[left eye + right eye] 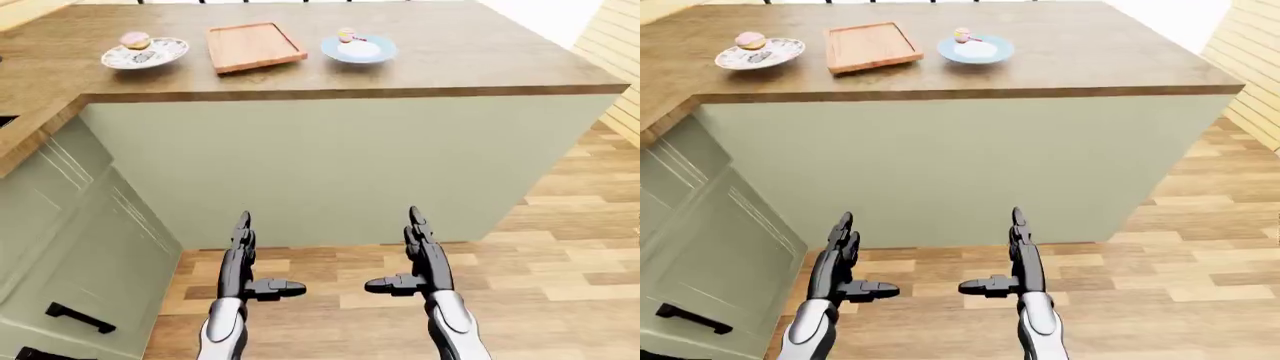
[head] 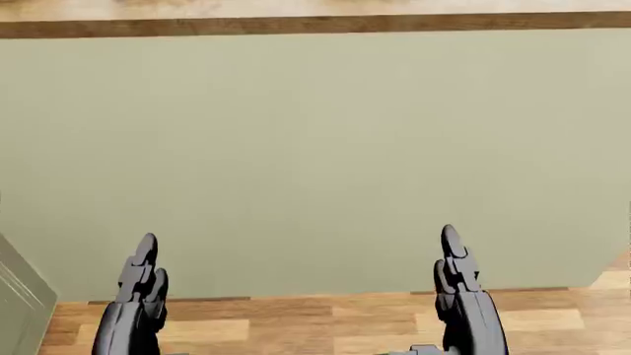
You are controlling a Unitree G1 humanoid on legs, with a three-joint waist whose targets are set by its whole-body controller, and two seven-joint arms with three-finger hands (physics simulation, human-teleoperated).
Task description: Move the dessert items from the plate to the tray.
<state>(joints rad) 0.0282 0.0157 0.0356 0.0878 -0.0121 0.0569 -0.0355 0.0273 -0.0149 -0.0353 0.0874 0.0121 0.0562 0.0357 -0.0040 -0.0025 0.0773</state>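
A wooden tray [image 1: 254, 46] lies on the wooden counter top [image 1: 450, 52] at the top of the left-eye view. Left of it a patterned plate [image 1: 146, 54] holds a pink-topped dessert [image 1: 135, 40]. Right of it a pale blue plate [image 1: 359, 49] holds a small cupcake [image 1: 346, 34]. My left hand [image 1: 243, 259] and right hand [image 1: 418, 255] are open and empty, low in the view over the floor, far below the counter top.
The counter's pale green side panel [image 1: 340, 165] fills the middle of the view. Green cabinets with black handles [image 1: 80, 318] stand at the left. Wooden floor [image 1: 560, 255] lies at the bottom and right. A slatted wall [image 1: 620, 60] is at the far right.
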